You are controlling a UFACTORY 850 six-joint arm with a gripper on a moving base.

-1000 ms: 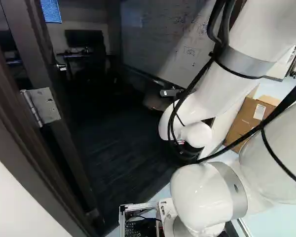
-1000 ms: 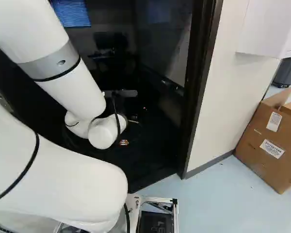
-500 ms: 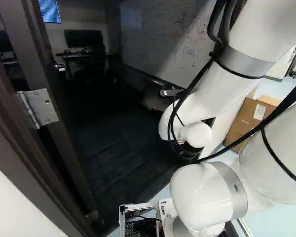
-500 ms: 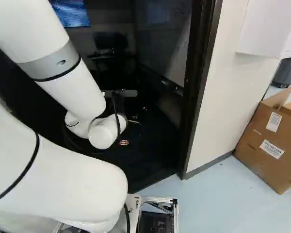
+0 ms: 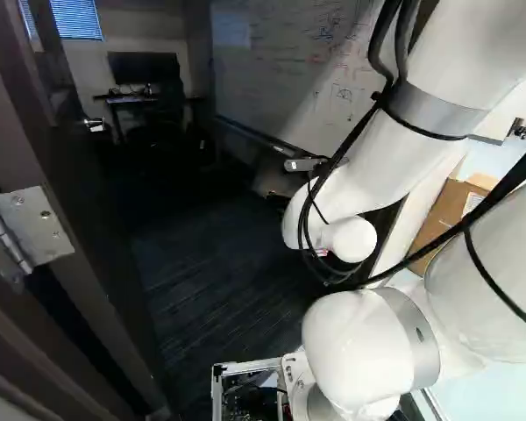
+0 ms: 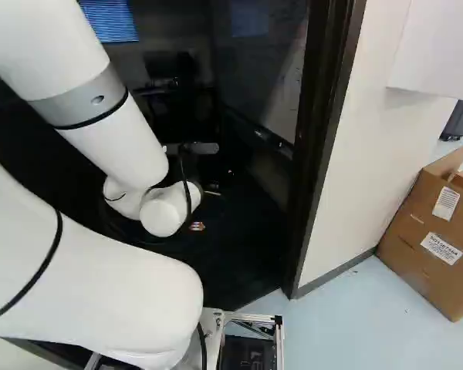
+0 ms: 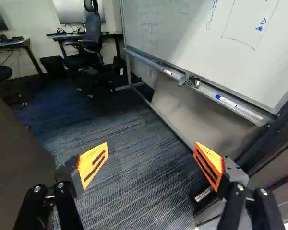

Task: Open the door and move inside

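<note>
The jointed white tubular arm [image 5: 381, 158] slants down from about one o'clock in the left base view, with black cables [image 5: 346, 140] strapped along it. Its rounded white wrist [image 5: 349, 239] sits just off centre, toward four o'clock (eight or nine o'clock in the right base view). The black two-finger gripper [image 7: 151, 154] stands wide open, its angular orange pads [image 7: 93, 162] well apart.

Chair [image 7: 93, 29] stands before desk [image 7: 113, 35] (whiteboard [image 7: 197, 43] right of both).
</note>
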